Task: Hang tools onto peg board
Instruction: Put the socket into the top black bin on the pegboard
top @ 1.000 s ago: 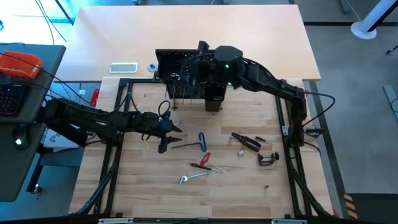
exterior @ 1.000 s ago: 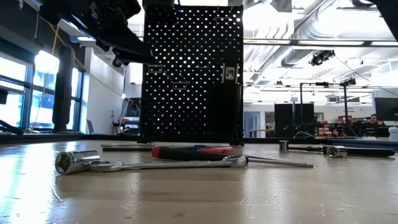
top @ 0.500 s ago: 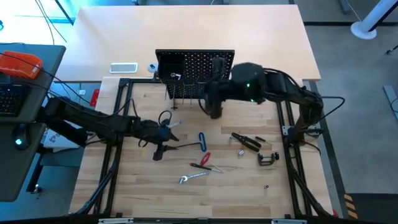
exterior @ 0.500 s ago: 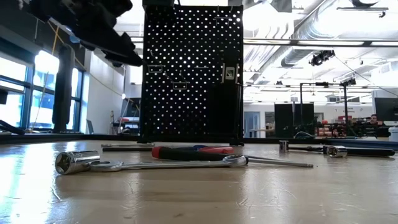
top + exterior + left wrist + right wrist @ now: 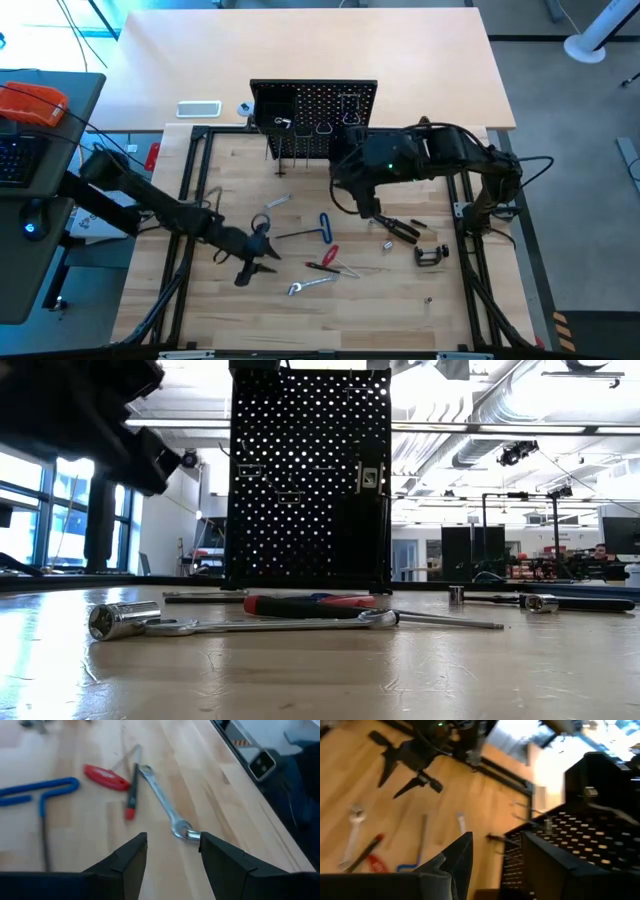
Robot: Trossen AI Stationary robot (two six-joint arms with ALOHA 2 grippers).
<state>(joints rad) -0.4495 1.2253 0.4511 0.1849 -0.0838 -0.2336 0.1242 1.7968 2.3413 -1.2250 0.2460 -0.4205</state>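
The wooden table carries everything, and the largest thing on it is the peg board, an upright black perforated panel standing at the far edge, its broad face toward the arms; in the low view it rises tall behind the tools, with hooks and small bins on it. The right arm reaches in from the right side, and the right gripper hangs over the table between the board and the loose tools, its jaws parted with nothing between them, as the right wrist view shows. The left arm runs diagonally from the left edge, and the left gripper sits low over the near-left part of the table, its two fingers spread apart and empty, just short of a silver wrench. The blue-handled T hex key lies near the middle, its crossbar running front to back and its shaft pointing left. The black pliers lie right of it, slanting toward the near right. The silver wrench lies nearest the front, its long axis roughly left to right, a socket-like end at the left. The red-handled screwdriver lies just above it, tilted. The black C-clamp sits well to the right.
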